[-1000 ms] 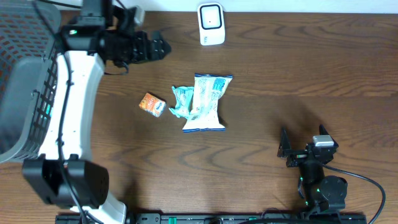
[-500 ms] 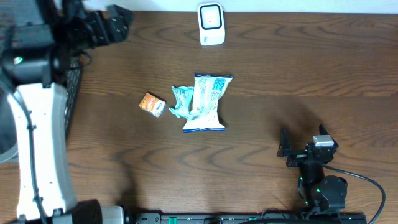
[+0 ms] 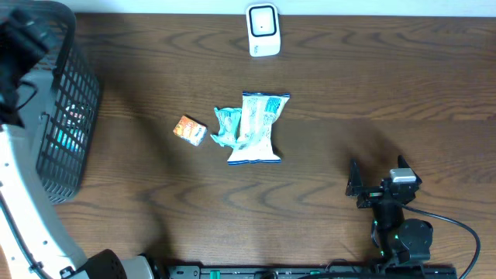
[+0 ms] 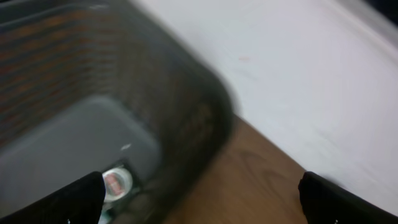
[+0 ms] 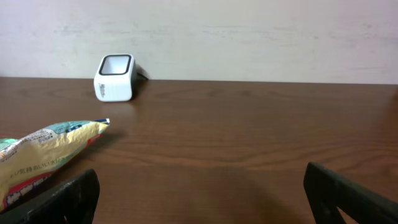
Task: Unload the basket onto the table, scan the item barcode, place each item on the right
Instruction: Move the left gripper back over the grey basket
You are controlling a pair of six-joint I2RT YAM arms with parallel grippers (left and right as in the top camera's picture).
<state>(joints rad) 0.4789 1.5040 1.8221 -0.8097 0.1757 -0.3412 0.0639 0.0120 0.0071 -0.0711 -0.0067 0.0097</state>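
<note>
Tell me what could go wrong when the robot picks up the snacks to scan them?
1. The blue-white snack bag lies against the crumpled teal packet, so grabbing one might drag the other along.
2. The small orange box could slip out of wide jaws.
3. No barcode shows from above, so an item may reach the white scanner facing the wrong way.

On the table point(image 3: 387, 93) the scanner point(image 3: 263, 29) stands at the far edge, the bag point(image 3: 256, 128) lies mid-table in front of it, a box point(image 3: 190, 129) just left of the bag – and the basket point(image 3: 66, 116) sits far left, something lying in it.
</note>
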